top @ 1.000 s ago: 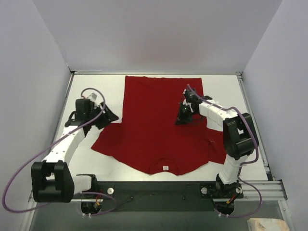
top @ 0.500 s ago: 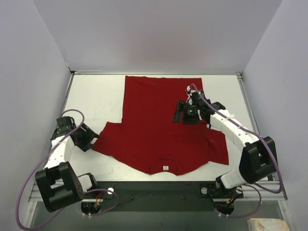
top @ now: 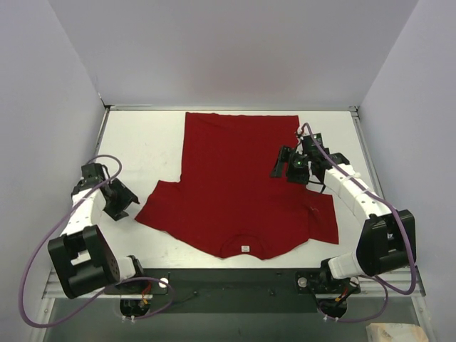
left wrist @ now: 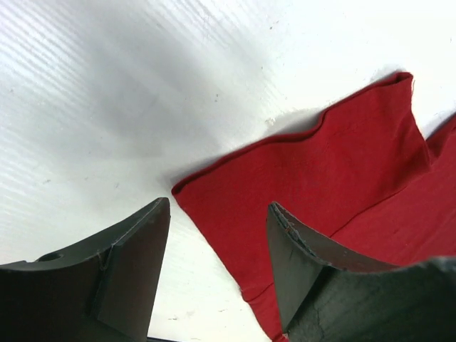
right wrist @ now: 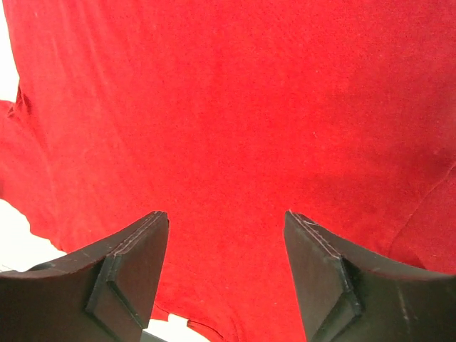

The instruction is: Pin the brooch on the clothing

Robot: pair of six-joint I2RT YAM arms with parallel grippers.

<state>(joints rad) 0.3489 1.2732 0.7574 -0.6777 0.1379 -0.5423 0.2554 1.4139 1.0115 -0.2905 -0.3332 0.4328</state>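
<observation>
The red shirt [top: 228, 178] lies flat on the white table [top: 146, 139]. Its collar and small white label [top: 245, 249] point toward the arms, so the front is spread out and ready for a pin. The left gripper [left wrist: 219, 206] hangs low just beside the shirt, right at the corner of the sleeve [left wrist: 320, 178] on that side. Its jaws are spread apart with nothing between them. We think it waits there so it can pinch the sleeve or hold the cloth flat. The right gripper [right wrist: 224, 214] hangs over the body of the shirt, near the edge on its own side. Its jaws are spread wide too, and we see only red cloth under them. We think it is there because that is a good spot for the pin. We cannot find the brooch in any view. No gripper holds it and nothing shiny shows on the shirt. So we judge that the pinning has not begun, and the brooch must be found and picked up first. The cloth is soft and may bunch up when it is pushed.
</observation>
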